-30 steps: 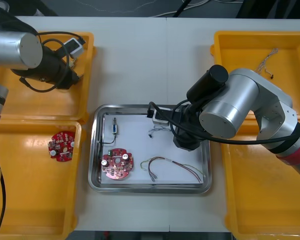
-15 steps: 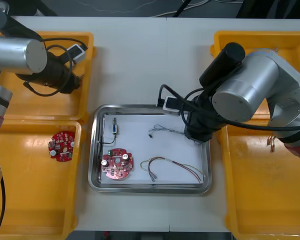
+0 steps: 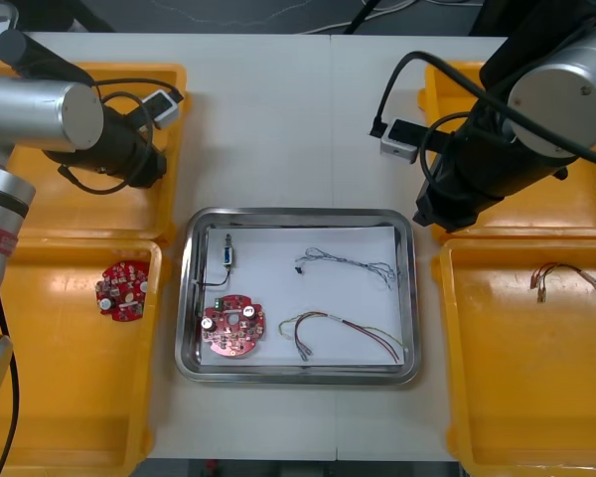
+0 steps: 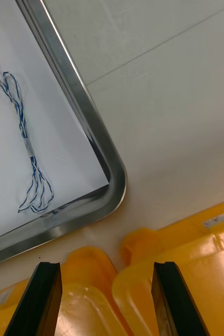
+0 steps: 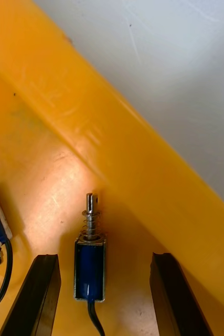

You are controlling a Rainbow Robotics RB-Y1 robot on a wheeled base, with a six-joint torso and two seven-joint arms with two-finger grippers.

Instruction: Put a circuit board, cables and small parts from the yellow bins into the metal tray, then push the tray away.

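One twisted blue and white cable (image 3: 343, 263) is now lying in the shiny metal tray (image 3: 298, 212); the right gripper (image 4: 106, 268) is backing away, spread and empty. The left gripper (image 5: 104, 256), likewise spread, is hovering astride a small blue metal part (image 5: 89, 270) in its yellow plastic bin (image 3: 79, 211); that part is likely going in next.

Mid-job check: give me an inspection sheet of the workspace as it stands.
Surface: light table; tray central, bins at both sides.
Job's things: tray holds a board and a small part; spare board in the left near bin.
Clutter: nothing seen.
Grippers: left gripper open astride a blue part in the left far bin; right gripper open over the right bins' corners, beside the tray.
Cables: blue-white cable and red-yellow cable in the tray; spare cable in the right near bin.
Surroundings: dark floor beyond the far edge.
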